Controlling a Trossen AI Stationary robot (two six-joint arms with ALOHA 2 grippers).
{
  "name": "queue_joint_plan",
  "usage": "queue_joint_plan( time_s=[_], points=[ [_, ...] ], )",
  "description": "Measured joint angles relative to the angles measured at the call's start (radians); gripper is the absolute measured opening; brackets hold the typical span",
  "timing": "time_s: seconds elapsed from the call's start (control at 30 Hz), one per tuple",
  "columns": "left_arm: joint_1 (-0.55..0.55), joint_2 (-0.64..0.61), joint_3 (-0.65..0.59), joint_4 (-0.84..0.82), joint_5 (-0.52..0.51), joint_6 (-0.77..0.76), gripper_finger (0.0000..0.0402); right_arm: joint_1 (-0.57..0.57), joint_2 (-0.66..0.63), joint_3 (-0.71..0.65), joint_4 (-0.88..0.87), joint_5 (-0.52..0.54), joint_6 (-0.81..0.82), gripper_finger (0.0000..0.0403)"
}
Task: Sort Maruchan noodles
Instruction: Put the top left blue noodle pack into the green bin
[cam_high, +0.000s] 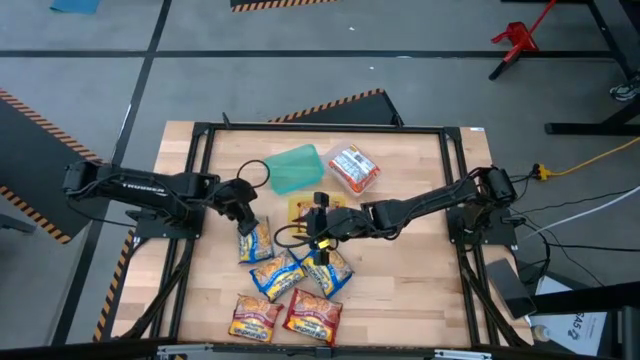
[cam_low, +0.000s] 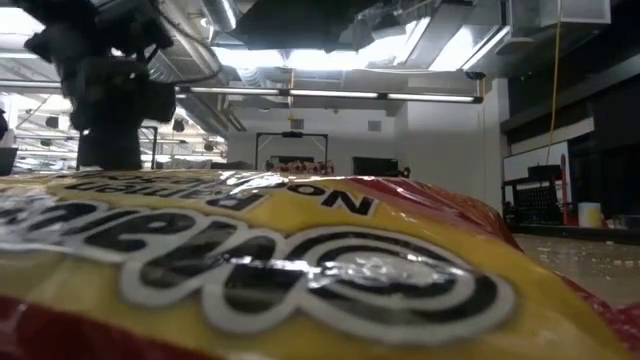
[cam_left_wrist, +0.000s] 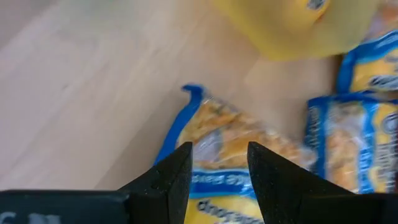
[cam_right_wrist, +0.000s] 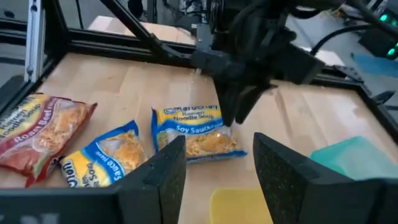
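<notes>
High view: the noodle packets lie on the wooden table (cam_high: 400, 260) in a loose group toward its near edge. Three blue-and-yellow packets sit in the middle: one (cam_high: 254, 240) under the left gripper (cam_high: 243, 212), a second (cam_high: 277, 276) below it and a third (cam_high: 328, 270) beside the right gripper (cam_high: 322, 226). Two orange-red-and-yellow packets (cam_high: 254, 318) and (cam_high: 314, 316) lie side by side at the near edge. A red-and-white packet (cam_high: 354, 168) lies apart toward the far side, next to a teal container (cam_high: 296, 168). A yellow container (cam_high: 300, 208) is partly hidden under the right arm.

The left wrist view shows the left gripper's fingers (cam_left_wrist: 177, 174) a narrow gap apart, right over a blue-edged packet (cam_left_wrist: 230, 155) with a noodle picture on crinkly film; whether they touch it cannot be told. More blue packets (cam_left_wrist: 348, 143) lie beyond it, and the yellow container (cam_left_wrist: 280, 25) past them.

In the right wrist view, the right gripper's fingers (cam_right_wrist: 165, 171) stand partly open and hold nothing. Ahead of them lie a blue packet printed "Soy Sauce" (cam_right_wrist: 196, 132), with the left gripper (cam_right_wrist: 239, 106) coming down onto it, another blue one (cam_right_wrist: 102, 158) and a red packet (cam_right_wrist: 40, 134) printed "Roast Beef". The yellow container (cam_right_wrist: 239, 208) and the teal container (cam_right_wrist: 354, 158) show near the fingers.

The low view is almost filled by one yellow-and-red packet (cam_low: 300, 270) close to the lens, its black-and-white lettering upside down.
</notes>
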Motion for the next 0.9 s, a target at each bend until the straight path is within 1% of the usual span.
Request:
queue_joint_plan(
  time_s=[0.17, 0.27, 0.37, 0.47, 0.6, 0.7, 0.8, 0.9],
  points=[
    [-0.004, 0.0, 0.11, -0.098, 0.003, -0.002, 0.0149, -0.009, 0.0, 0.024, -0.045, -0.026, -0.006, 0.017],
    [-0.033, 0.0, 0.184, -0.204, 0.028, -0.02, 0.0149, -0.009, 0.0, 0.024, -0.066, -0.026, -0.006, 0.017],
    [-0.075, 0.0, 0.248, -0.302, 0.02, -0.055, 0.0149, -0.009, 0.0, 0.024, -0.064, -0.03, -0.006, 0.017],
    [-0.127, 0.0, 0.26, -0.3, -0.004, -0.116, 0.0149, -0.009, 0.0, 0.024, -0.065, -0.05, -0.005, 0.017],
    [-0.209, 0.008, 0.26, -0.293, -0.11, -0.21, 0.0149, -0.007, 0.0, 0.024, -0.079, -0.076, -0.006, 0.017],
    [-0.25, 0.027, 0.26, -0.288, -0.155, -0.259, 0.0149, -0.007, 0.0, 0.024, -0.098, -0.098, -0.006, 0.017],
    [-0.285, 0.06, 0.26, -0.256, -0.174, -0.276, 0.0152, -0.009, 0.0, 0.024, -0.125, -0.11, -0.008, 0.017],
    [-0.31, 0.107, 0.26, -0.205, -0.179, -0.277, 0.0167, -0.013, 0.0, 0.024, -0.144, -0.117, -0.033, 0.017]
  ],
)
